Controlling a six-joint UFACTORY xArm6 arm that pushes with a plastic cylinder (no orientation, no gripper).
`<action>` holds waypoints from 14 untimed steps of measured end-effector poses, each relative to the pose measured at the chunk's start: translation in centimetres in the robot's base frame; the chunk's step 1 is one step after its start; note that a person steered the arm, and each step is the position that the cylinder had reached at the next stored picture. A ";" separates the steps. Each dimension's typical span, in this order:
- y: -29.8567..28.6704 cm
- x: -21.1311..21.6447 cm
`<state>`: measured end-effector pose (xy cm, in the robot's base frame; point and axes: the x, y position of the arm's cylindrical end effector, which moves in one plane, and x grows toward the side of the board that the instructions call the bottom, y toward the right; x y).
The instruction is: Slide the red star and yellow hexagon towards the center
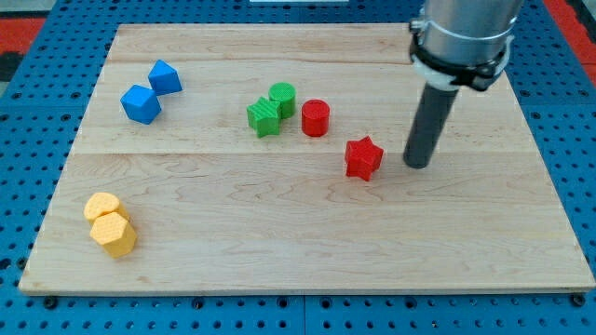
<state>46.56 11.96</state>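
At the view's bottom, toward seven o'clock on the wooden board [307,251], two yellow blocks are sitting pressed together: the nearer yellow hexagon [115,234] and a second, rounder yellow block [101,206] touching it at eleven o'clock. Both are lying well apart from the middle, so that half of the task is looking untouched.

Farther up, the red star [363,157] is resting just right of the board's centre, with my tip [418,164] standing just beside it at three o'clock, apart from it by a thin gap. That placement is suggesting a leftward push, sending the star toward the centre. As a bare rod, the tool is holding nothing and has nothing to open or close.

Beyond the star, at eleven o'clock from it, a red cylinder [315,118] is sitting beside a green star [264,118] and a green cylinder [282,96], which are touching one another. Farthest off, toward ten o'clock, two blue blocks [141,103] [164,76] are lying corner to corner, their shapes hard to make out.

No brand, label or writing is showing anywhere.
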 end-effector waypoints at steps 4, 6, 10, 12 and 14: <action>-13.7 2.7; -16.8 8.0; -30.6 8.3; -37.1 12.8; -34.4 6.1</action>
<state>52.65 -22.48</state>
